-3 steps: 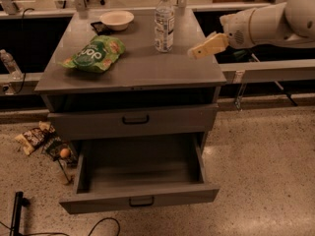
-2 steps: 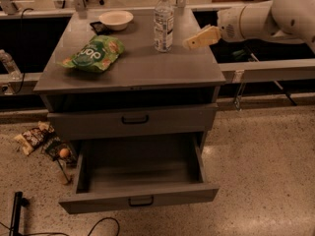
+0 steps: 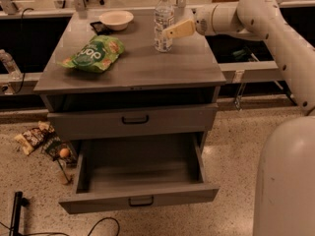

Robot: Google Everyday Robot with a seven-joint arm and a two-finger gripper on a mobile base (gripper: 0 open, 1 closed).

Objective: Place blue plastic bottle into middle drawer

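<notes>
The blue plastic bottle (image 3: 163, 21), clear with a white cap and a pale label, stands upright at the back right of the grey cabinet's top (image 3: 142, 68). My gripper (image 3: 172, 31) is at the bottle's right side, at label height, its cream tip right against the bottle. The white arm (image 3: 256, 14) comes in from the right. The middle drawer (image 3: 140, 199), the lowest one with a black bar handle, is pulled open and holds nothing. The drawer above (image 3: 133, 119) is closed.
A green snack bag (image 3: 96, 53) lies on the cabinet top at the left and a white bowl (image 3: 116, 18) at the back. Snack packets (image 3: 34, 136) and a small orange ball (image 3: 64, 153) lie on the floor at the left. Part of my white arm (image 3: 288, 181) fills the lower right.
My gripper has moved left, from well right of the bottle to right against its side. The bottle has stayed upright in place.
</notes>
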